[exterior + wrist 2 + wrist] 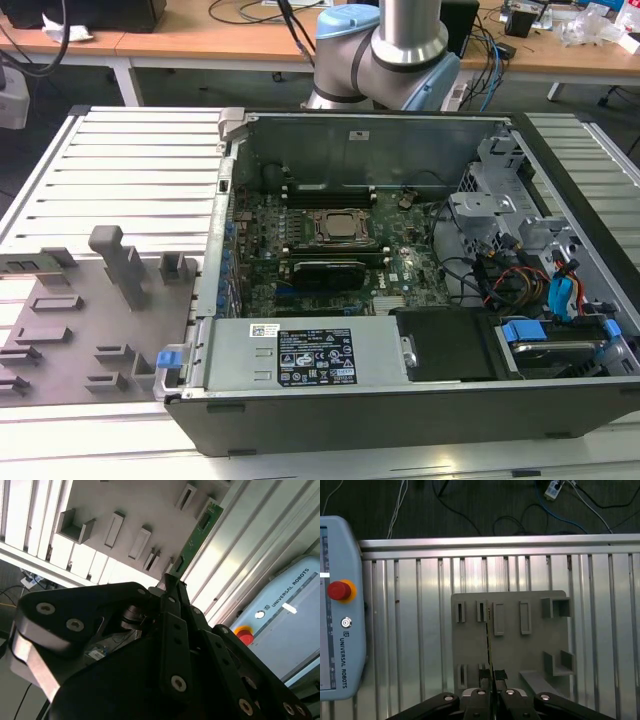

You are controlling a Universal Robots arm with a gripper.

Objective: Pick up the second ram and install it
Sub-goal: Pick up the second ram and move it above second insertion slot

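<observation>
- A ribbed aluminium table [130, 160] is seen in a cable-strewn workshop, carrying an open computer case [400, 400].
- A matt grey slotted tray [530, 645] is laid flat on the slats.
- The black gripper [171, 584] is clamped on the ram [197, 535], a thin green stick with dark chips, held over the tray.

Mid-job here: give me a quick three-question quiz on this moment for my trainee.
1. True or false: the gripper is shut on the second ram.
2. In the first wrist view, what lies beyond the held ram? A) grey tray B) motherboard C) bare floor
3. What colour is the button on the teach pendant?
Key: 1 true; 2 A; 3 red.
</observation>
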